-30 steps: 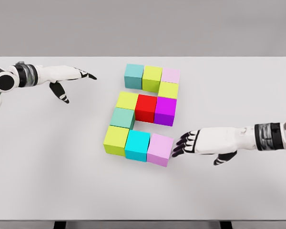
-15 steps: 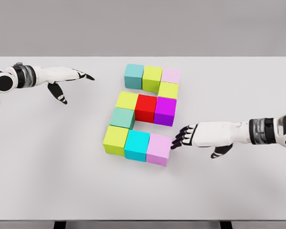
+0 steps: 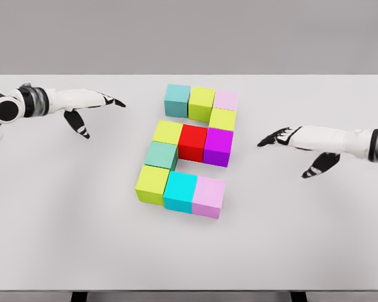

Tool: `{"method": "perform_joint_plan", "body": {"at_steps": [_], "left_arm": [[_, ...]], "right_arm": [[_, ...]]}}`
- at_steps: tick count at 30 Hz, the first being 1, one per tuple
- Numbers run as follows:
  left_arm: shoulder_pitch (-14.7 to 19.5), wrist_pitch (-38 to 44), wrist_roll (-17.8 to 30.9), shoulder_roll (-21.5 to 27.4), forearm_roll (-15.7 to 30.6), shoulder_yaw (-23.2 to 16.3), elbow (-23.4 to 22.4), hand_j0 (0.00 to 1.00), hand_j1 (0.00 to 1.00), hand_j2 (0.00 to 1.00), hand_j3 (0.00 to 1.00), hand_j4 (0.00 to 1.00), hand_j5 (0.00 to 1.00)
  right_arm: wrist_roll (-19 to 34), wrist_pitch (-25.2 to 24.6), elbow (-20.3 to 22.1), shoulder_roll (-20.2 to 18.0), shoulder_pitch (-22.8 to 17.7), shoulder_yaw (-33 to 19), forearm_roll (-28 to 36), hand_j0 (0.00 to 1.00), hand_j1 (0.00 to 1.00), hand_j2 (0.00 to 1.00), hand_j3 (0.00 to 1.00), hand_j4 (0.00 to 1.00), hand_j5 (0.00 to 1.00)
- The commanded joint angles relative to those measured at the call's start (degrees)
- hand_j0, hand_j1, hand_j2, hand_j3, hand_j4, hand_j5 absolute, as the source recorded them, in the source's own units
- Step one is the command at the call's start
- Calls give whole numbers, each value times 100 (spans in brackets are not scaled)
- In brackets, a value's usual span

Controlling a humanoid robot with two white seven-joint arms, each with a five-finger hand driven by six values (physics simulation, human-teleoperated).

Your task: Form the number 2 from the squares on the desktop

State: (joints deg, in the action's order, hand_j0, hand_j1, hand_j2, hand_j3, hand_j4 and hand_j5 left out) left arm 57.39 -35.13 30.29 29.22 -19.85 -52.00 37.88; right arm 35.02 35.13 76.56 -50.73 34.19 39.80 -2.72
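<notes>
Squares (image 3: 190,151) — eleven bright cubes — form a blocky 2; left robot hand (image 3: 91,104) and right robot hand (image 3: 296,141) both spread, empty

You find no readable text, label, brand or printed number anywhere here. The coloured cubes (image 3: 190,150) have plain faces, and the white table (image 3: 63,220) and both arms carry no lettering or signs that you can make out.

Both white arms run off the picture's sides, the left arm (image 3: 25,104) at its shoulder, the right arm (image 3: 365,143) past the wrist, and the table legs (image 3: 79,296) are cut by the bottom edge.
</notes>
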Motion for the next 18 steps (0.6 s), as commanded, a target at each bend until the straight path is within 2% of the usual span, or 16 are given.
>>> {"method": "perform_joint_plan", "body": {"at_steps": [1,3,5,7,8,18], "left_arm": [[0,13,-5,-22,25,15,0,100,100,100,100,100,100],[18,13,-5,-118,25,15,-61,100,100,100,100,100,100],[132,13,3,-487,16,24,-465,100,100,100,100,100,100],[439,13,-6,-961,-168,32,-1062,100,100,100,100,100,100],[466,13,-14,-1032,-169,33,-1143,100,100,100,100,100,100],[659,13,-14,-1287,-274,24,-1134,100,100,100,100,100,100]], "right_arm": [[-2,-13,-783,-7,0,-210,869,100,100,100,100,100,100],[-2,-13,-774,-7,-9,-201,869,100,100,100,100,100,100],[-2,-13,-783,2,-9,-201,869,100,100,100,100,100,100],[-2,-13,-783,2,0,-219,869,100,100,100,100,100,100],[-2,-13,-774,2,0,-219,878,100,100,100,100,100,100],[-2,-13,-704,2,0,-228,896,100,100,100,100,100,100]]}}
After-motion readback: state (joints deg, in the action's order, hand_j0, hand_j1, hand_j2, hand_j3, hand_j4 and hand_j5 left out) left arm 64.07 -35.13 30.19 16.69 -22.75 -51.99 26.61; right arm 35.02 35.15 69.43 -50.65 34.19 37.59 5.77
